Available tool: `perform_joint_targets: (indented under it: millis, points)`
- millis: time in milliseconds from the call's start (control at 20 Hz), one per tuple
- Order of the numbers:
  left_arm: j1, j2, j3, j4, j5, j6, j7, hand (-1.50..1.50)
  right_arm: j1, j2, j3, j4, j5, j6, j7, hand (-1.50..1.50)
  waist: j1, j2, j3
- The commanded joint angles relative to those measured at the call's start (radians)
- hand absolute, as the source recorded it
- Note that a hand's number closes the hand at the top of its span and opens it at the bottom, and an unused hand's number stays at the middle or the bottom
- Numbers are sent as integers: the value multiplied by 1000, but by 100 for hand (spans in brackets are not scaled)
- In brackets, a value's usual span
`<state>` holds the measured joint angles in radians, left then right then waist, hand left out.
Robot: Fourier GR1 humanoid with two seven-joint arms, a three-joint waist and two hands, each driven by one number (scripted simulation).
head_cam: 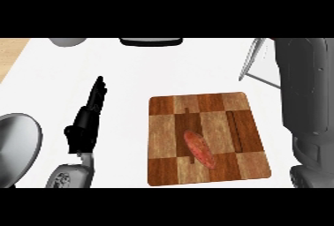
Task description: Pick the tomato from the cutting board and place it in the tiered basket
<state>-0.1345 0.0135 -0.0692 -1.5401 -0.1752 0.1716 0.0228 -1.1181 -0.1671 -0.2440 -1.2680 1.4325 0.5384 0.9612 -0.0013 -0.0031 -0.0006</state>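
The tomato (199,149) shows as a red, stretched shape on the checkered wooden cutting board (222,106), slightly below the board's middle. My left hand (85,126) rests left of the board, open, fingers straight and pointing away, well apart from the tomato. Along the right edge rises my grey right forearm (303,97); its hand lies outside the picture. Thin grey bars of the tiered basket (253,59) show at the upper right, partly hidden behind that forearm.
A grey round plate (16,148) is cut off by the left edge. At the far edge of the white counter sit a grey rounded object (68,42) and a dark one (150,42). A wooden surface (12,53) shows at the top left.
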Motion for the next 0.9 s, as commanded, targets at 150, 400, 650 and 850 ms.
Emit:
perform_joint_targets:
  millis: [150,400,650,850]
  points:
    - [-20,6,-7,-41,-12,-3,53,0,-114,-80,-130,140,-48,-88,26,150,15,5,0]
    - [3,-13,-50,11,-14,22,-19,0,-155,-154,-149,315,-29,-197,-14,150,19,9,0]
    - [-36,9,-14,-4,-7,1,18,0,-102,-246,-134,436,5,-267,-93,150,16,9,1]
    - [-33,5,-13,19,10,-3,13,0,-115,-282,-130,532,-3,-334,-140,150,18,9,0]
